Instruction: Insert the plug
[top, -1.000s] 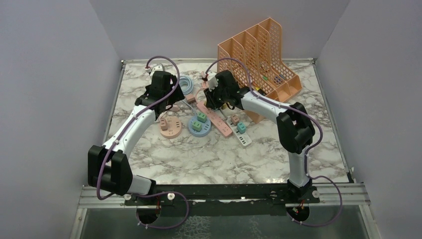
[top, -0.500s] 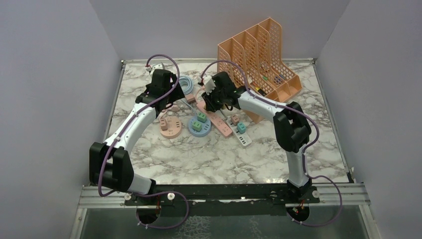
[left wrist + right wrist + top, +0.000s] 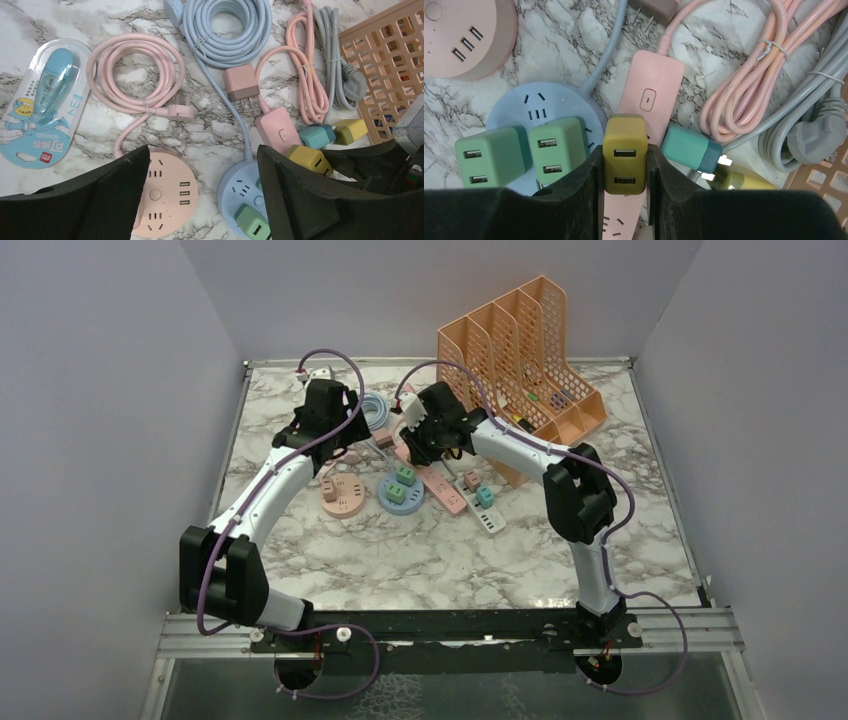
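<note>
Peach rack (image 3: 492, 340) holds small bits (image 3: 535, 398); right pincer (image 3: 625, 156) clamps yellow plug (image 3: 625, 137).

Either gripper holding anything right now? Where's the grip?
A yellow USB charger plug, pinched on its two side faces by the right gripper. The left gripper is open, holding nothing.

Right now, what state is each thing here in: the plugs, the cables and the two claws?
yellow plug: held over the pink strip; whether seated, cannot tell
right gripper: shut on the yellow plug
left gripper: open, empty
green plugs: plugged into the blue round socket
teal plug: loose, on its side, prongs bare
brown plug: loose, prongs bare
pink cable: coiled, tied
</note>
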{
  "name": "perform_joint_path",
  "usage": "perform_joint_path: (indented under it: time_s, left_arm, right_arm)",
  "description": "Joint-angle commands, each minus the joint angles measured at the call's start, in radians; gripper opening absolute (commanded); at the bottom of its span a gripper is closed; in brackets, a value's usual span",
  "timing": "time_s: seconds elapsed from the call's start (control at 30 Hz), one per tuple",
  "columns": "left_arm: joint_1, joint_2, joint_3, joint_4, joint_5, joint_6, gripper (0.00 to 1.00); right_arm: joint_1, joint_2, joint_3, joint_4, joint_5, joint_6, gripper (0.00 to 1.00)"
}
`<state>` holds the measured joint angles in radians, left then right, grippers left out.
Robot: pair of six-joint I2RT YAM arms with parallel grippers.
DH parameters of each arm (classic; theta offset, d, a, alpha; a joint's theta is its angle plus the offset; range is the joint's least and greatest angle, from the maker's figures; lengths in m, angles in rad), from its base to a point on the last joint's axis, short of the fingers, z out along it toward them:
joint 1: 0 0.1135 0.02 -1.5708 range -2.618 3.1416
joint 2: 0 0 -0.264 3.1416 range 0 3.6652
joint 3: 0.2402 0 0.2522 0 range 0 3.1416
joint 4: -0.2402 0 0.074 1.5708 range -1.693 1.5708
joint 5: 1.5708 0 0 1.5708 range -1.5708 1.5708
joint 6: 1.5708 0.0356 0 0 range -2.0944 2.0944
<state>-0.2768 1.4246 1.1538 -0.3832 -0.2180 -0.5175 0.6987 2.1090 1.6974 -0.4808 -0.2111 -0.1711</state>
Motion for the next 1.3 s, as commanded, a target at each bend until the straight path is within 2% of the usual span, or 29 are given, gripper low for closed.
perform_joint_path:
  time_s: [0.0,0.13,0.33,0.47,0.8,1.03,1.27]
  left_arm:
    - [0.004,-0.046,0.022,0.011,-0.017,0.032,0.80]
    - [0.004,-0.062,0.027,0.011,-0.024,0.045,0.80]
    - [-0.001,-0.078,0.046,0.016,-0.041,0.082,0.80]
    - [-0.012,-0.093,0.060,0.016,-0.060,0.115,0.81]
    - [-0.039,-0.109,0.070,0.018,-0.098,0.163,0.83]
    - [-0.042,-0.115,0.090,0.016,-0.133,0.200,0.89]
    - [-0.042,-0.121,0.129,0.008,-0.151,0.233,0.99]
  right_arm:
    - [0.008,0.060,0.045,-0.111,0.074,0.000,0.01]
    - [0.008,0.068,0.100,-0.196,0.107,0.007,0.01]
    - [0.008,0.077,0.151,-0.231,0.057,0.038,0.01]
    - [0.008,0.132,0.228,-0.312,0.115,0.065,0.01]
    - [0.008,0.106,0.221,-0.283,0.102,0.065,0.01]
    - [0.008,0.151,0.185,-0.281,0.136,0.059,0.01]
    - [0.010,0.204,0.161,-0.279,0.185,0.080,0.01]
